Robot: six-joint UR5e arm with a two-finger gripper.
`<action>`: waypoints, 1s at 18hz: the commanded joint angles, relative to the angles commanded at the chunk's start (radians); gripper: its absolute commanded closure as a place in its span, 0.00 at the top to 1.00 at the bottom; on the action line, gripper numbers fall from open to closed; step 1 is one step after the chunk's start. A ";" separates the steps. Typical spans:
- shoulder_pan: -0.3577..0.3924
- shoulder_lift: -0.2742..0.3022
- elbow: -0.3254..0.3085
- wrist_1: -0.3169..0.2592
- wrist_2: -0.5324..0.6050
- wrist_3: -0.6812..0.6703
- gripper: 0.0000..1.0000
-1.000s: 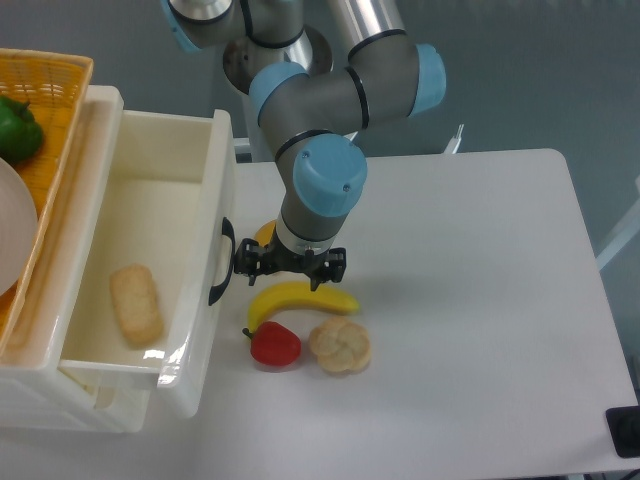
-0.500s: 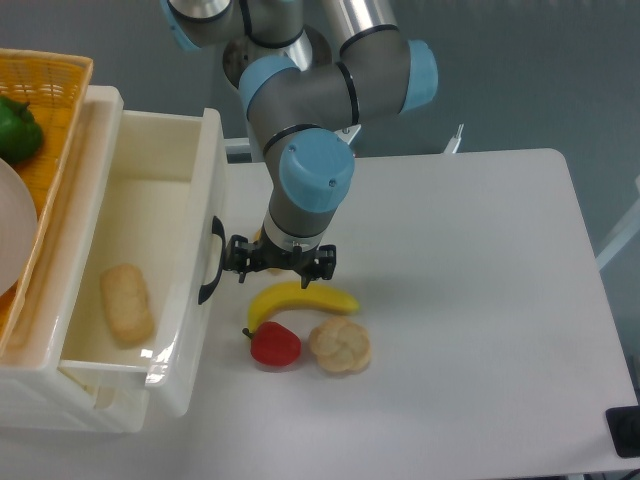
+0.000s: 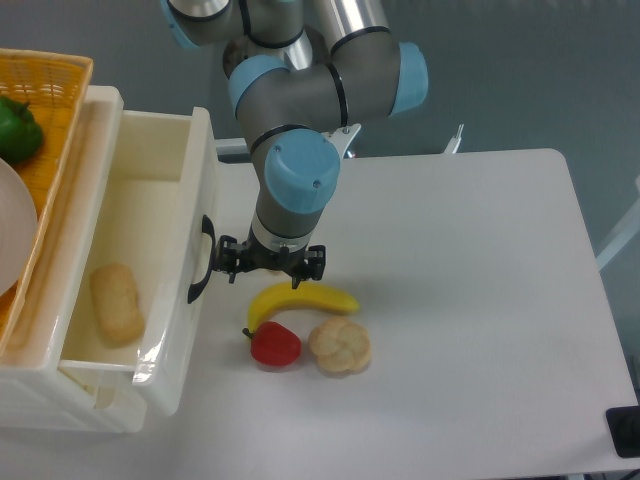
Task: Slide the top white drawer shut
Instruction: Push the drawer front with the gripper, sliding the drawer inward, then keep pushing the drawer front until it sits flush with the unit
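- Step in hand: the push. The gripper (image 3: 271, 268) stands at the front of the top drawer (image 3: 150, 290), beside its black handle (image 3: 200, 260); whether it touches cannot be told.
- Next move, as judged: a steady push leftward, square to the front, until the drawer seats in the cabinet.
- Drawer: part open at the table's (image 3: 470, 300) left, a bread roll (image 3: 115, 303) inside.
- Gripper: fingers apart, holding nothing.
- Just beside: banana (image 3: 300, 298).
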 joint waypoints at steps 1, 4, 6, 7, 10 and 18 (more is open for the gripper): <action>-0.002 0.000 0.000 0.000 -0.002 0.000 1.00; -0.006 0.000 0.002 0.000 -0.003 0.000 1.00; -0.015 0.000 0.002 0.000 -0.003 0.000 1.00; -0.017 0.000 0.002 0.000 -0.003 0.000 1.00; -0.025 0.000 0.002 -0.002 -0.002 0.000 1.00; -0.049 0.000 0.002 0.000 0.002 0.000 1.00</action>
